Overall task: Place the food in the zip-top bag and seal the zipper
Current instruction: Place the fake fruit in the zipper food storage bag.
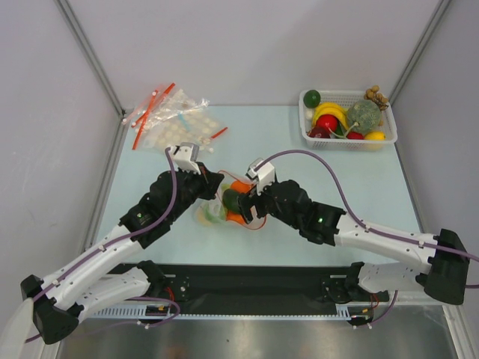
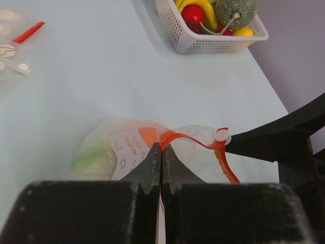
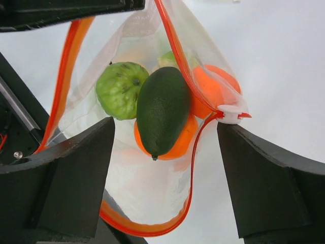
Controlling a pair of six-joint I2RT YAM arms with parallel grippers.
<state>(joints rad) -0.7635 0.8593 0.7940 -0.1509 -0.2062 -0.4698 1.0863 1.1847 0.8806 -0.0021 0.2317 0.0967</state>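
Where my left claw (image 2: 161,148) is: pressed together on the zipper (image 2: 179,136), pinching the red-orange strip at the rim of the bag (image 2: 195,155).
Right claw (image 3: 165,129): spread wide, one finger on each side of the bag's open mouth, gripping nothing. The right finger stands just beside the slider (image 3: 229,114).
Bag: clear and floppy, between my two claws near the middle of the tabletop (image 1: 314,194), mouth open, strip not yet run shut.
Slider: small and white, sitting where the strip bends at one end of the mouth.
Food in the bag: a dark green oval piece (image 3: 162,109) lies on an orange (image 3: 175,145). A pale green round piece (image 3: 119,89) touches its left side, and a second orange (image 3: 216,91) shows through the bag's wall on the right.
Label (image 2: 129,150): white patch with orange handwriting on the bag's side, too small to read.
Basket (image 1: 352,140): white, at the far right of the tabletop, well apart from the bag, filled with toy fruit (image 1: 329,114).
Other bags (image 1: 176,120): a crinkled clear pile with pale discs and red strips, far left.
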